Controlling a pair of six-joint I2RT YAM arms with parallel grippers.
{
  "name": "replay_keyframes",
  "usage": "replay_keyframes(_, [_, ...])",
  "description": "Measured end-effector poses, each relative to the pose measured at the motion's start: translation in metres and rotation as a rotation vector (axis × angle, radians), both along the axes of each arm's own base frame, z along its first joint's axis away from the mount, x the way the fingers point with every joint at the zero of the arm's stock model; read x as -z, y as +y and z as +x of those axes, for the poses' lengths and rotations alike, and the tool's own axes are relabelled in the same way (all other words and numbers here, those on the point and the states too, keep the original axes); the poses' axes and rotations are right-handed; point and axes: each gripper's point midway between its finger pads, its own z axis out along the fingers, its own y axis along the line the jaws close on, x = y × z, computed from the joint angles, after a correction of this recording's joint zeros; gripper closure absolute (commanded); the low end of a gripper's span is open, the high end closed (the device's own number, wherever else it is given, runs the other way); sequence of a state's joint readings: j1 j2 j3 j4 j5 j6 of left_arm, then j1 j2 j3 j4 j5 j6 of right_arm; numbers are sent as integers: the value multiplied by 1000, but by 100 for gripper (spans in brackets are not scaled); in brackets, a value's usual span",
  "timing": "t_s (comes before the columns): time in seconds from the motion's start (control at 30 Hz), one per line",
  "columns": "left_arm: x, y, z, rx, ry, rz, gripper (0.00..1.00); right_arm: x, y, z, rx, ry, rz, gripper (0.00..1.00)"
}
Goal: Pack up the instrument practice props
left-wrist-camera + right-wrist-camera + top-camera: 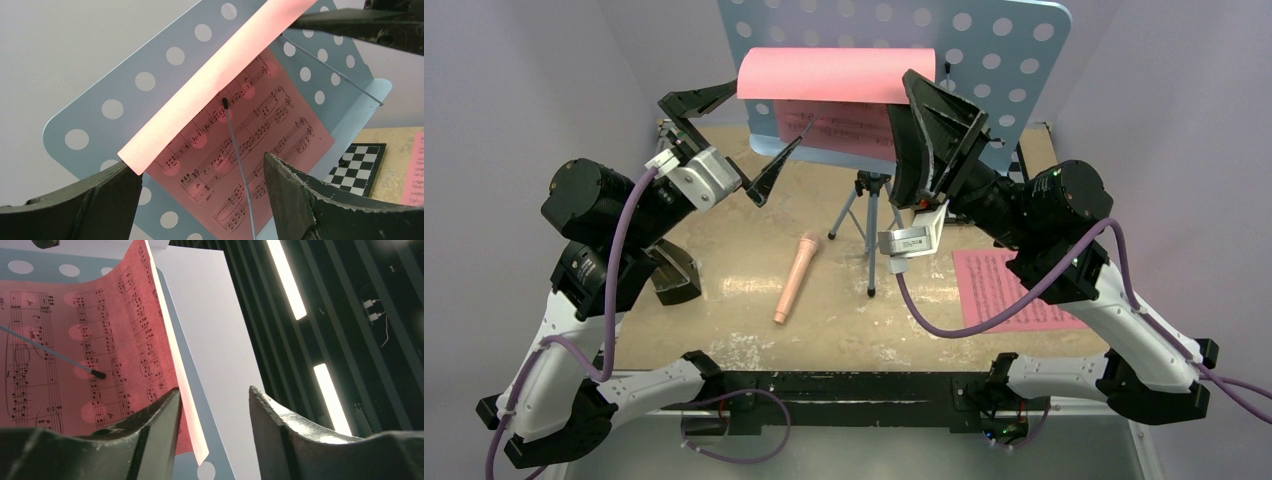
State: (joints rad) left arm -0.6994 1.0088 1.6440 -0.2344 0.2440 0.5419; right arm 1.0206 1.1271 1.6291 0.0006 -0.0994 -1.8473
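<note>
The light-blue perforated music stand point(994, 60) rises on its tripod point(871, 215) at the back. A pink sheet-music page point(834, 75) lies on it with its top curled forward. My left gripper point(769, 112) is open around the page's left edge point(260, 115), touching nothing point(197, 160). My right gripper point(929, 115) stands at the page's right edge. Its jaws are apart point(214, 389), with the curled page edge point(100, 315) and the stand's rim point(216, 440) between them. The peach-pink microphone point(794, 278) lies on the table. A second pink page point(1004, 290) lies at the right.
A thin page-holder wire point(237, 155) crosses the sheet on the stand. A black-and-white chessboard point(357, 167) sits behind the stand on the table. A black pyramid-like shape point(674, 275), possibly the metronome, stands beside the left arm. Lilac walls close in on three sides.
</note>
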Motion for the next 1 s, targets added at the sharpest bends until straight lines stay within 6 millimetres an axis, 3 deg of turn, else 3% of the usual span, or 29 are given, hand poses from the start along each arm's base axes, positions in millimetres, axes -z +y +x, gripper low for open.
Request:
replay_keyframes(0.13, [0, 0, 0, 1, -1, 0, 9, 2, 1, 0, 4, -3, -11, 68])
replay_keyframes(0.37, [0, 0, -1, 3, 0, 2, 9, 3, 7, 4, 6, -3, -22, 99])
replay_keyframes(0.67, [9, 4, -6, 4, 20, 19, 8, -9, 23, 15, 10, -9, -14, 100])
replay_keyframes(1.0, [50, -1, -19, 71, 74, 83, 13, -59, 21, 14, 4, -56, 94, 100])
